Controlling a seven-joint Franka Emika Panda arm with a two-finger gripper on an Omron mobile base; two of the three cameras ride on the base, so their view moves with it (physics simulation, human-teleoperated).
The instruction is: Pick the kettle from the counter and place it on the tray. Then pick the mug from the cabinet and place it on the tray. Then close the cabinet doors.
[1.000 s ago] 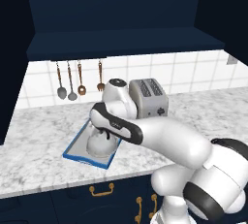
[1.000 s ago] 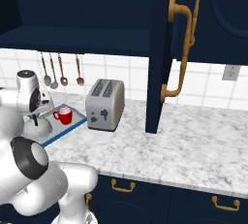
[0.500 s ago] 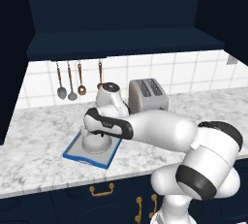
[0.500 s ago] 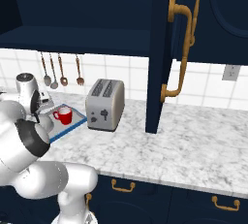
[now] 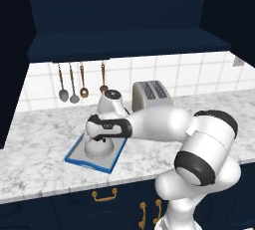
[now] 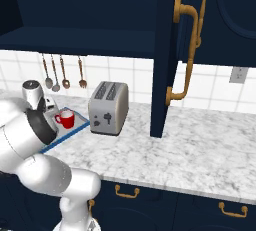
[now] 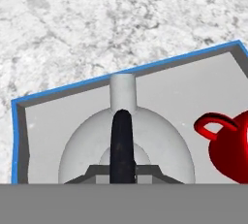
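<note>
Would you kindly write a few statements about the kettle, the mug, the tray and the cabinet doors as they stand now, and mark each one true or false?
1. The kettle sits on the tray. True.
2. The mug is still inside the cabinet. False: it stands on the tray, beside the kettle.
3. The toaster stands on the tray. False: it is on the counter, just beside the tray.
4. A cabinet door stands open over the counter. True.
5. The mug is blue. False: it is red; the tray's rim is what is blue.
</note>
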